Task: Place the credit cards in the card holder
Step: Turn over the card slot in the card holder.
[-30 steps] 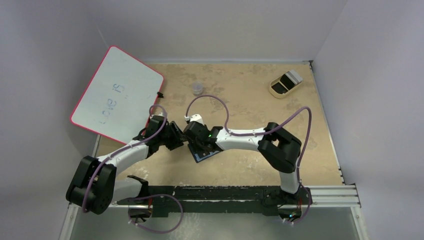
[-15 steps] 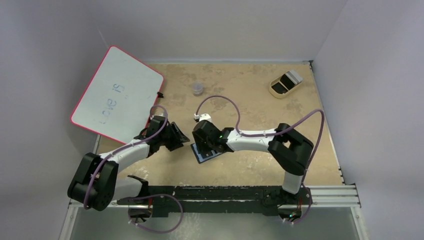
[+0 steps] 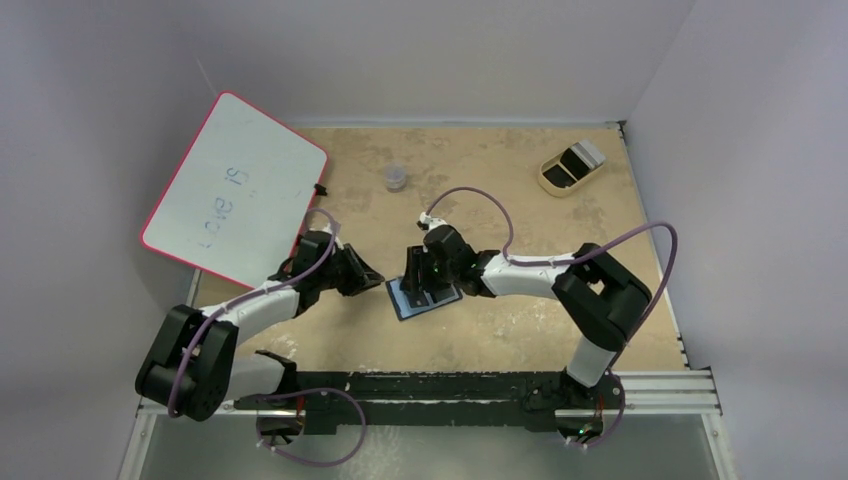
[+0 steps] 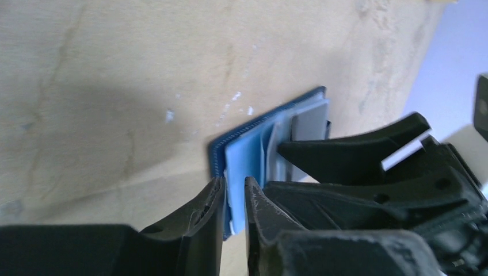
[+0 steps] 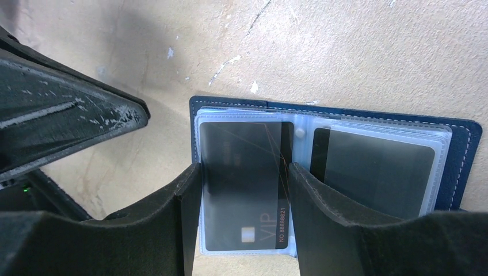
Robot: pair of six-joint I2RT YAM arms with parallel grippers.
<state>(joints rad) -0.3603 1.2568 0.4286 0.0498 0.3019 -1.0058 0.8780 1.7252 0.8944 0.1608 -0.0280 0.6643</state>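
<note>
The navy card holder lies open on the tan table between my two grippers. In the right wrist view the card holder shows a black VIP credit card in its left clear pocket and a second dark card in the right pocket. My right gripper is open, its fingers on either side of the VIP card's pocket. My left gripper is closing just short of the holder's left edge. From above, the left gripper is at the holder's left side and the right gripper is over it.
A pink-edged whiteboard leans at the back left. A small clear cup stands behind the arms. A tan oval tray at the back right holds a dark card and a pale card.
My right arm has swung to the right and its gripper has turned above the holder, uncovering more of it. The holder and my left gripper have shifted slightly right.
</note>
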